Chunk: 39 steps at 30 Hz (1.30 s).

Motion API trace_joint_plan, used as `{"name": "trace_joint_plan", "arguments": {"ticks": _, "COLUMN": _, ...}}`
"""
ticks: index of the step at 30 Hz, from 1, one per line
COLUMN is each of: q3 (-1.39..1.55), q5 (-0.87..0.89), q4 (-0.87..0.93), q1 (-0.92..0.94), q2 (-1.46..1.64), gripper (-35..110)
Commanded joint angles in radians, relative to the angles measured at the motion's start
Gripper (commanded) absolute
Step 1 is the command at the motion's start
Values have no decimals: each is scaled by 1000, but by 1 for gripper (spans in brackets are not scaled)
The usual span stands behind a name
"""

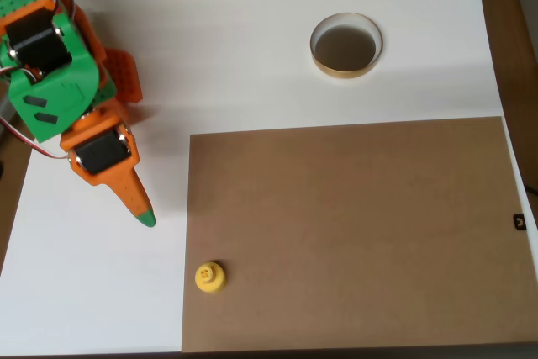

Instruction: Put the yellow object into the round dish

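The yellow peg (pixel 210 277) is seen in the overhead view standing on its wider base, knob upward, at the left edge of a brown board (pixel 353 233) and close to that board's lower left corner. The board is laid over the lower right part of the white table (pixel 235 56). Because the peg stands upright on a flat sheet with nothing beside it, it is judged to be open to a grasp from above or from the left side.

The round dish (pixel 346 45) is set on the bare table above the board's upper edge, towards the upper right corner of the table, well apart from the peg. Its gold-tan rim is turned upward and nothing is seen on its dark bottom, so the task is judged not yet begun.

The orange and green arm is placed at the left edge of the table, and its gripper (pixel 134 203) is pointed down and to the right, roughly towards the peg but apart from it, over bare table left of the board. Nothing is held and nothing is touched by it. One orange finger with a green tip (pixel 146 219) is made out. The second finger cannot be separated from it, so it cannot be told whether the jaws are wide or narrow. An opening before the descent is judged necessary if they are closed.
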Motion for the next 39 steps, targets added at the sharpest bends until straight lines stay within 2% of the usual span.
{"name": "trace_joint_plan", "arguments": {"ticks": 1, "q3": -9, "q5": -11, "q4": 5, "q1": 12, "q2": 31, "gripper": 3}}
{"name": "trace_joint_plan", "arguments": {"ticks": 30, "q3": -8, "q5": -8, "q4": 2, "q1": 12, "q2": 31, "gripper": 1}}
{"name": "trace_joint_plan", "arguments": {"ticks": 34, "q3": -3, "q5": -164, "q4": -6, "q1": 12, "q2": 31, "gripper": 2}}
{"name": "trace_joint_plan", "arguments": {"ticks": 39, "q3": -32, "q5": -193, "q4": 26, "q1": 21, "q2": 31, "gripper": 9}}
